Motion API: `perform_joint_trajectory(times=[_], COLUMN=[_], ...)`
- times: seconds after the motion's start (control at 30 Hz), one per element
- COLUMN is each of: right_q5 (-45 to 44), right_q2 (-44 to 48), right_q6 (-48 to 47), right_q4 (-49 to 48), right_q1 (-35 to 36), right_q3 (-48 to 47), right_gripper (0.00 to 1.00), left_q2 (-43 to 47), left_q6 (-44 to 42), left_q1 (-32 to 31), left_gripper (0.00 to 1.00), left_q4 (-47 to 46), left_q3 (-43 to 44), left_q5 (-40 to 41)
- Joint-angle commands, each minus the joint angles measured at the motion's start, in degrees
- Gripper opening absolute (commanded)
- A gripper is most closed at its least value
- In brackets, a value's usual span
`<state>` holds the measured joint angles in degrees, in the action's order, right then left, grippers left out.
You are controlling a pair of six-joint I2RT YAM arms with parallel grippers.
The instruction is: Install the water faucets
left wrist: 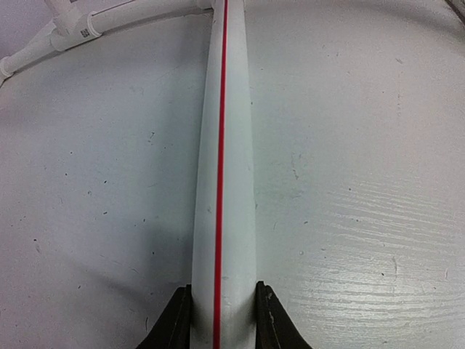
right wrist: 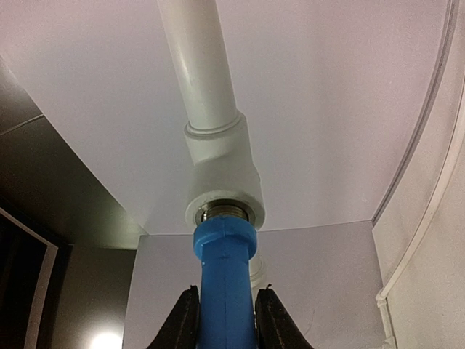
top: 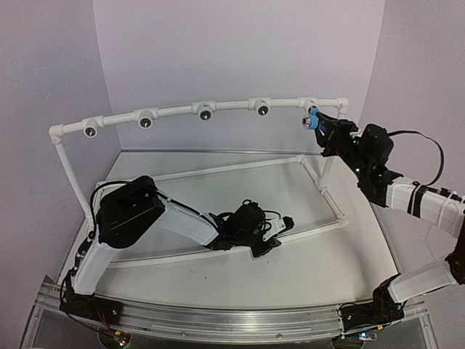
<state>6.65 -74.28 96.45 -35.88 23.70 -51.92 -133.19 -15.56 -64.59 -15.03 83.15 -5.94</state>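
Top external view shows a white pipe frame (top: 69,171) standing on the table (top: 312,262), with five tees (top: 205,112) along its upper rail (top: 174,111). At the last tee (top: 308,105), on the far right end, the right gripper (right wrist: 225,309) holds the blue faucet (top: 313,118) up against the opening.

In the right wrist view, both fingers press on the sides of the faucet body. Its hexagon end touches the metal threaded ring inside the last tee, but how deep the thread is in cannot be seen. The faucet is held in line with the opening, probably so that the thread catches straight when it is turned. The other four tees show dark open holes and carry no faucet.

Low on the table, the left gripper (left wrist: 223,309) is closed around a lower pipe (left wrist: 221,145) of the frame, the one with a red line, with one finger on each side. This grip seems meant to steady the frame, so that it does not slide or twist while the right arm works above. Installing of the first faucet looks to be in progress.
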Motion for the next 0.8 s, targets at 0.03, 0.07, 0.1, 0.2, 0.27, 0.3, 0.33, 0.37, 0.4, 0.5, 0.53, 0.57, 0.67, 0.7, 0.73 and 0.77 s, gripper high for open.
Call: perform_joint_trajectory(times=[0.03,0.07,0.1,0.2,0.27,0.3,0.33,0.37,0.4,0.5,0.53,0.57,0.67,0.7,0.73,0.77], right_q5=[-9.6,-9.7,-9.7,-9.6,-9.6,-9.6,-9.7,-10.0,-10.2,-9.9,-9.4,-9.1,-10.0,-10.4,-11.0,-11.5], right_q2=[3.9,4.3,4.7,5.6,6.2,6.5,6.8,7.3,7.8,9.2,9.7,10.3,13.1,14.6,16.1,17.7], right_q6=[-4.9,-5.2,-5.6,-6.3,-6.7,-7.0,-7.4,-7.7,-8.0,-8.8,-9.1,-9.5,-11.2,-12.2,-13.4,-14.9], right_q4=[2.0,2.3,2.6,3.3,3.6,3.8,4.1,4.5,4.8,8.1,9.8,11.8,19.8,21.3,23.7,26.7], right_q1=[-2.2,-2.3,-2.2,-2.2,-2.2,-2.2,-2.2,-2.2,-2.2,-2.2,-2.1,-2.0,-1.6,-1.6,-1.6,-1.6], right_q3=[1.7,1.8,2.0,2.3,2.6,2.7,2.8,3.0,3.1,2.7,2.4,2.1,1.7,2.1,2.6,2.9], right_gripper=[0.16,0.18,0.20,0.30,0.35,0.39,0.41,0.45,0.48,0.66,0.74,0.84,0.98,0.98,0.98,0.98], left_q2=[-3.2,-3.2,-3.3,-3.4,-3.4,-3.4,-3.4,-3.4,-3.4,-3.5,-3.5,-3.5,-3.7,-3.7,-3.7,-3.8], left_q6=[1.4,1.4,1.4,1.4,1.4,1.4,1.4,1.4,1.4,1.4,1.4,1.4,1.4,1.3,1.3,1.3], left_q1=[-6.1,-6.0,-6.0,-6.0,-6.0,-6.1,-6.1,-6.1,-6.1,-6.0,-6.0,-6.0,-6.1,-6.1,-6.0,-6.0], left_gripper=[0.00,0.00,0.00,0.00,0.00,0.00,0.00,0.00,0.00,0.00,0.00,0.00,0.00,0.00,0.00,0.00], left_q4=[13.2,13.3,13.3,13.3,13.4,13.4,13.4,13.4,13.4,13.4,13.5,13.5,13.5,13.6,13.6,13.7], left_q3=[-3.5,-3.5,-3.4,-3.3,-3.2,-3.2,-3.2,-3.2,-3.2,-3.2,-3.1,-3.1,-3.0,-2.9,-2.8,-2.8], left_q5=[-7.4,-7.4,-7.4,-7.4,-7.4,-7.4,-7.4,-7.4,-7.4,-7.4,-7.4,-7.5,-7.6,-7.6,-7.6,-7.6])
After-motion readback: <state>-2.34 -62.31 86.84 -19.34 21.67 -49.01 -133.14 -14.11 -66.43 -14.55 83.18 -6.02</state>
